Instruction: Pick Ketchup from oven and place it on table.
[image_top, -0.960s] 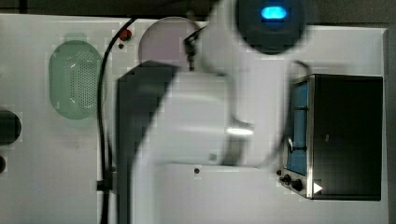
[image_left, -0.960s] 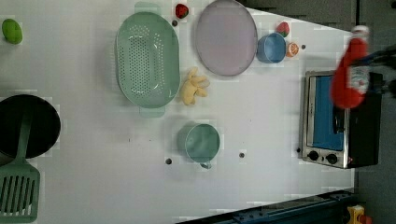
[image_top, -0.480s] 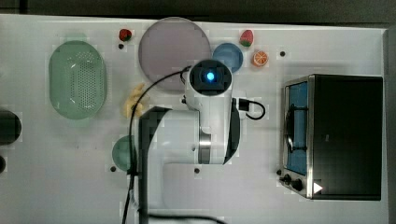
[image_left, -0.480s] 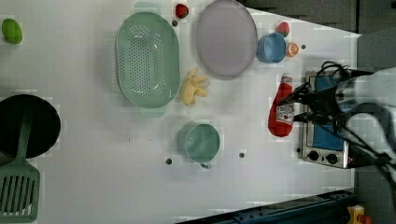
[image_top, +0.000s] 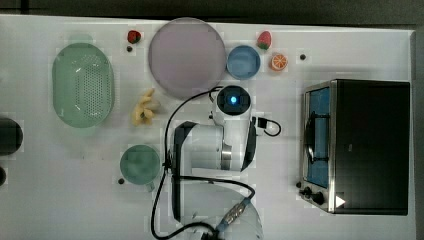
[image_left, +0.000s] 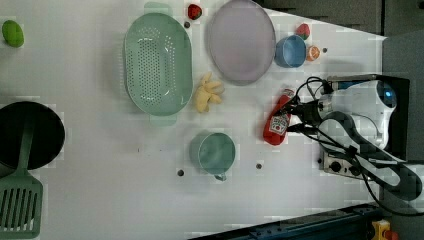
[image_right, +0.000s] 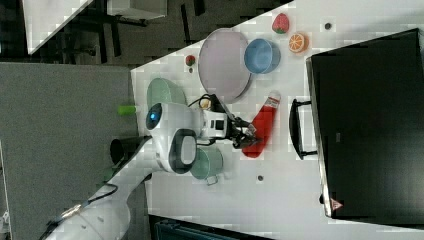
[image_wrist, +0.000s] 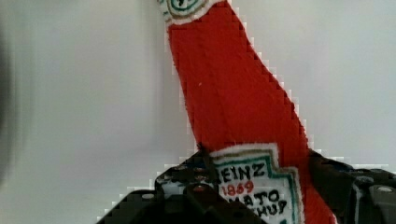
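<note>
Counts: one ketchup (image_left: 278, 121) bottle, one oven (image_top: 357, 146), one arm, one grey-lilac plate (image_top: 187, 57), one blue bowl (image_top: 243, 62), one green colander (image_top: 83, 91), one green cup (image_top: 140, 164), two strawberries (image_top: 134, 36), one orange half (image_top: 279, 62) are counted on the white tabletop (image_top: 60, 200).
Further things: one yellow item (image_left: 207, 93) beside the colander, one green fruit (image_left: 12, 33), one black pan (image_left: 30, 135) and one green spatula (image_left: 20, 200) are seen in the left view.
Gripper: the gripper (image_right: 248, 137) is closed partly, its jaws held apart by the width of the ketchup, which is gripped at the lower body, near the label.
Wrist view: dark fingers (image_wrist: 187, 191) are seen on both sides of the labelled part of the bottle.
Ketchup place: the bottle is outside the oven, over the tabletop, between the oven door and the green cup in the left view; its white cap points toward the plate and the blue bowl.
Contact: it seems that the bottle is lying low on the tabletop, but whether it touches the surface cannot be told.
Hidden: in the top view the ketchup and the gripper are covered by the arm.
Cut off: the cap is cut off in the wrist view; the pan and the spatula are cut by the left view's left edge.
Hard to make out: the inside of the oven is not readable behind the blue glass door.
</note>
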